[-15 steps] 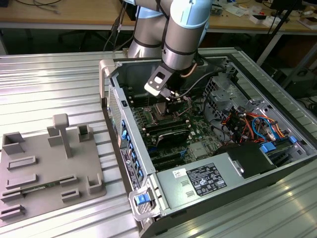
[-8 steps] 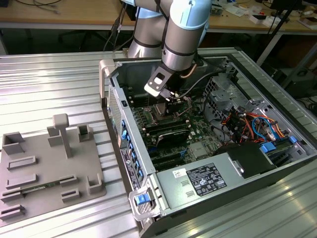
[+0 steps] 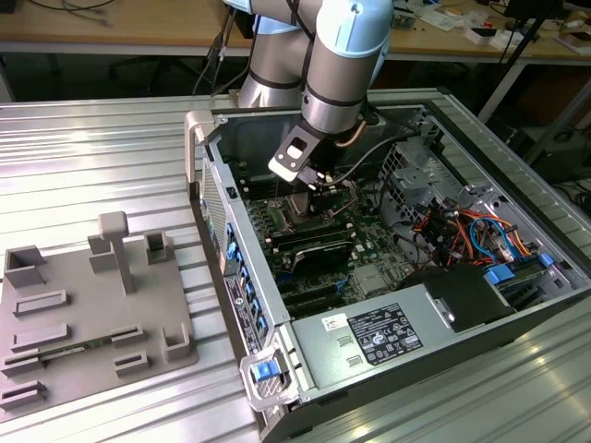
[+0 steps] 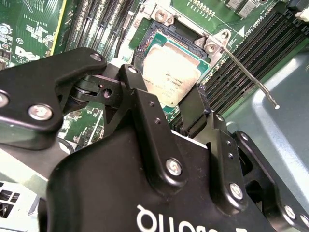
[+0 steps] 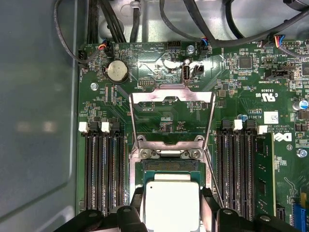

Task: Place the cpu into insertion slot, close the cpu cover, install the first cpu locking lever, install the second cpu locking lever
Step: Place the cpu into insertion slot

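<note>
Cpu (image 5: 171,205) is pinched between the fingers (image 5: 206,203) at the slot (image 5: 169,166); the cover (image 5: 145,95) is swung open beside that slot.

Brushed silvery metal cpu (image 5: 171,205), shiny metal cpu cover (image 5: 172,94), matt pincer (image 4: 162,86)

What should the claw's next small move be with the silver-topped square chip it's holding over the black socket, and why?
Probably a slow, short descent. The black claw grips the silver-topped square cpu from two sides just over the black square insertion slot, and the silvery hinged cpu cover lies flipped open, so nothing seems to block seating it.
</note>
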Controlling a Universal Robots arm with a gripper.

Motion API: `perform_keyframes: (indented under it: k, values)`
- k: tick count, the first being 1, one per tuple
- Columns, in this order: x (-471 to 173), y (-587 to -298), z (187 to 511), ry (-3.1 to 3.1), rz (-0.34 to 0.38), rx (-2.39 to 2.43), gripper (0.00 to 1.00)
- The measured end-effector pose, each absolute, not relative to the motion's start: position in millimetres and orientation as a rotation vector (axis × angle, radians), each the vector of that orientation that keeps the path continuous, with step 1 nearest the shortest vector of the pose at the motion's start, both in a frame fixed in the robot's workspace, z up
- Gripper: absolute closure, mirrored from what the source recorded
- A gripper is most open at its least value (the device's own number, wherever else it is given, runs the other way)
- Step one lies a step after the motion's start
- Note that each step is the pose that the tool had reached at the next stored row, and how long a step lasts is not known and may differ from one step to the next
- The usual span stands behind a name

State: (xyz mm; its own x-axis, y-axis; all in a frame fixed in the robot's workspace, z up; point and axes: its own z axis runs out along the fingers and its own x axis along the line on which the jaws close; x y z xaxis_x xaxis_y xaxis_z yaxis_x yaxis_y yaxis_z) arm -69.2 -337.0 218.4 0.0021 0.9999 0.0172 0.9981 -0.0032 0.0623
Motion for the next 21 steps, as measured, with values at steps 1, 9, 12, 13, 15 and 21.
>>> perform_keyframes:
  k: [1,9,12,13,15,21]
  values:
    - [-69.2,-337.0,218.4,2.195,0.087,2.201,0.45]
    - [-69.1,-337.0,218.2,2.195,0.087,2.201,0.45]
    - [-69.2,-336.6,216.8,2.187,0.069,2.192,0.45]
    - [-69.2,-336.3,215.4,2.184,0.06,2.188,0.45]
    - [-69.1,-336.1,212.8,2.184,0.058,2.188,0.45]
    - [-69.2,-336.0,206.5,2.184,0.057,2.189,0.45]
